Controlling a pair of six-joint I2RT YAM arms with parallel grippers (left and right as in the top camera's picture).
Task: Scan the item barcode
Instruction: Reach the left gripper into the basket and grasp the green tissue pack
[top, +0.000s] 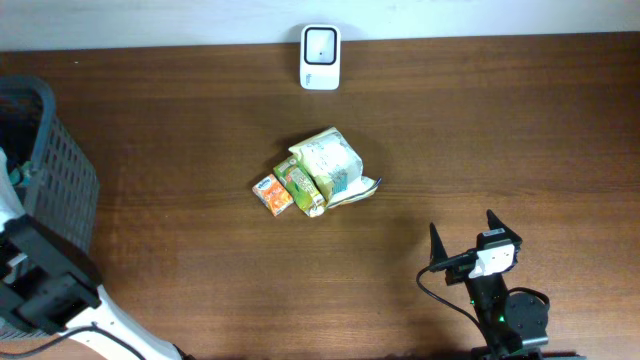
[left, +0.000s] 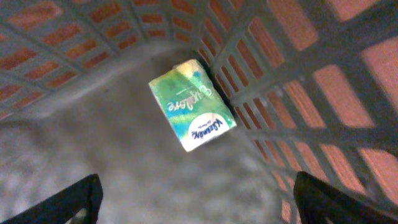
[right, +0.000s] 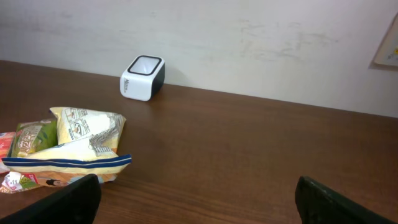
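Left wrist view only: left gripper (left: 198, 205) was down inside the grey plastic basket (left: 298, 93), fingers (left: 74, 202) spread wide at the two bottom corners with nothing between them. A green and white tissue pack (left: 193, 104) lay flat on the basket floor, against the lattice wall and apart from both fingers. Overhead did not show the pack or the left fingers, just the basket at the table's left edge with the left arm (top: 45, 285) beside it.

Overhead only: full layout. The white barcode scanner (top: 320, 57) stood at the far edge of the wooden table (top: 520, 130). A small pile sat near table centre: a pale snack bag (top: 332, 160), a green packet (top: 299, 184) touching its left side, and a small orange box (top: 271, 194) touching the packet. No barcode was readable in any view.

Right gripper (top: 465, 240) sat near the front right of the table, well apart from the pile, fully open and empty. Its wrist view gave a low side look: the scanner against the pale wall (right: 249, 43), its window facing up, and the snack bag front left with a blue-edged flap. The orange box was cut off at the frame edge there. Bare tabletop lay between the right fingers and the pile, nothing blocking
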